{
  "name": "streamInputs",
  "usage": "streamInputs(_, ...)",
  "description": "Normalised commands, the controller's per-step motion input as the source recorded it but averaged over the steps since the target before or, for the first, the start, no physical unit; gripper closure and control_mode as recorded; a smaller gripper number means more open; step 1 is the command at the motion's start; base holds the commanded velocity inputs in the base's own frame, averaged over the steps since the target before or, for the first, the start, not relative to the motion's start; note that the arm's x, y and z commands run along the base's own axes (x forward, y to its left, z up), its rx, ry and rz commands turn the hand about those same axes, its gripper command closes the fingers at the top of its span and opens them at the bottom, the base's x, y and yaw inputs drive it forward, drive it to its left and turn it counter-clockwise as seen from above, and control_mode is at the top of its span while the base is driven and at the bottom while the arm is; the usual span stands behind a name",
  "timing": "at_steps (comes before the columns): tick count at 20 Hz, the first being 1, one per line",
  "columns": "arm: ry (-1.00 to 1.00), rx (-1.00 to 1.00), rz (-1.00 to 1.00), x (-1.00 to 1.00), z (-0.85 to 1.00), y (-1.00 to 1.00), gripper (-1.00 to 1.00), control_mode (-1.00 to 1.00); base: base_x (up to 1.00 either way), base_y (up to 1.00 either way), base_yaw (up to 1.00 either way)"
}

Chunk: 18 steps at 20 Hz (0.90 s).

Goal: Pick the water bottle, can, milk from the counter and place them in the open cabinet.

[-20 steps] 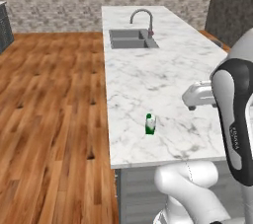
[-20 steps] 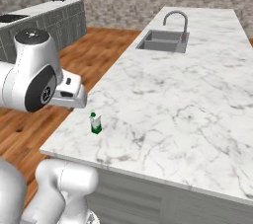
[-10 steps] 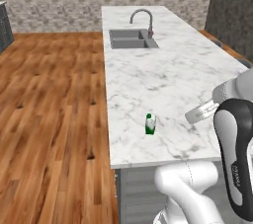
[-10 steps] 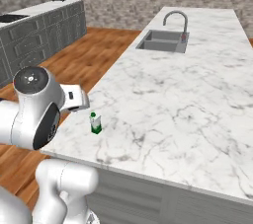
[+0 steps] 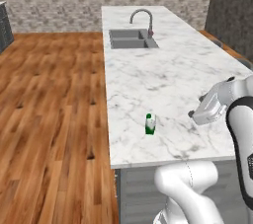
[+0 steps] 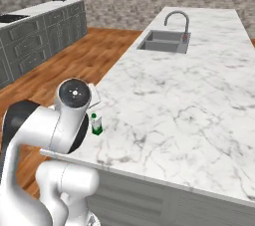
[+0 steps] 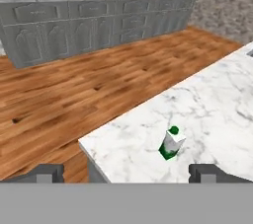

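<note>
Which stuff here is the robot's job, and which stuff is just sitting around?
For the job:
- milk, standing near the counter's corner
- counter
- end effector, fingers wide apart, nothing between them

Just sitting around:
- sink
- faucet
- wooden floor

Counter [image 5: 163, 77] polished white marble (grey veins); floor [image 5: 49, 109] glossy wood planks; faucet [image 5: 142, 17] brushed metal.

The light is bright and even in all three views, with no clear source and no glare on the white marble counter [image 5: 168, 85]. Shadows are very soft: there is only a faint dark patch under the milk [image 5: 150, 124] and a darker zone below the counter edge. The pictures are rendered and a little coarse, so the wooden floor [image 5: 49, 119] looks slightly smeared, and far cabinets [image 7: 99, 25] in the hand view stay soft, without visible bending at the edges.
</note>
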Motion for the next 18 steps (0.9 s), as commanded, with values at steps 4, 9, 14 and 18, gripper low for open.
streamInputs(4,0.1,0.0,0.29,0.44,0.0,-0.12,-1.0,-1.0,0.0,0.0,0.0)
streamInputs(9,0.04,0.0,0.29,0.48,-0.1,-0.06,-1.0,-1.0,0.0,0.0,0.0)
streamInputs(14,-0.04,0.0,0.24,0.31,-0.38,0.0,-1.0,-1.0,0.0,0.0,0.0)
streamInputs(18,-0.07,-0.09,0.04,0.02,-0.26,0.0,-1.0,-1.0,0.0,0.0,0.0)
